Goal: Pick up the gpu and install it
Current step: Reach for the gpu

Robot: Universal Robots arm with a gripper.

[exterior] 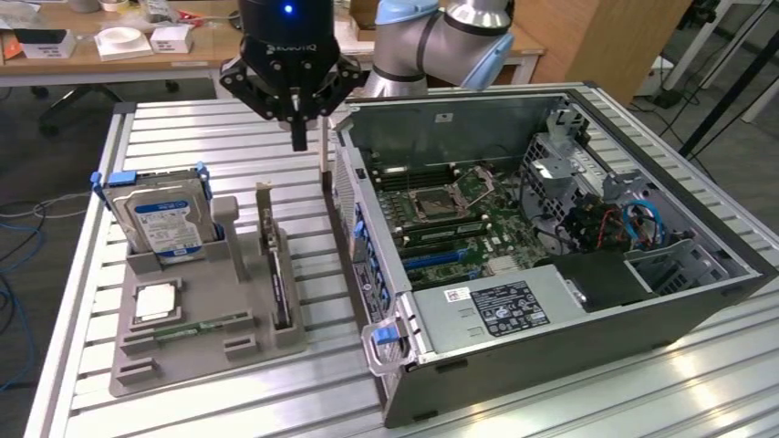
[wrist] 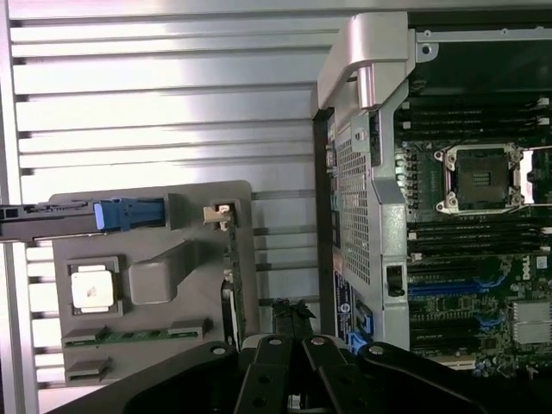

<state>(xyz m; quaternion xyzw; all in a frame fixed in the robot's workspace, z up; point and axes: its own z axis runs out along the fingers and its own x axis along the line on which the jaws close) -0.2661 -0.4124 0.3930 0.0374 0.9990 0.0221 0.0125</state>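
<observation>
jaws: the gripper (exterior: 298,137) is hanging in the upper middle of the exterior view. Its jaws are pressed together on nothing and pointing down at the slatted worktop (exterior: 195,128).
gpu: the gpu (exterior: 276,274) is standing on its long edge in a slot of the grey holder (exterior: 182,365), left of centre in the exterior view. Its silvery bracket end is facing the far side, and nothing is touching it.
neighbours: the hard drive (exterior: 164,219) is standing in the same holder toward the exterior view's left. The processor chip (exterior: 155,303) is lying flat and the memory stick (exterior: 185,330) is standing on its long edge in the lower left.
case: the open pc case (exterior: 548,301) is taking up the right half, just beside the holder, with its motherboard (exterior: 451,210) showing.
handling, my guess: it's looking light and stiff, but it's a thin bare board. So I'm treating it as fragile, and likely to twist if it's pinched off-centre.
where to grab: I'm thinking the top edge sticking up out of the slot, around mid-length. The jaws would be closing across the thin faces, clear of the bracket and the bottom connector edge.
</observation>
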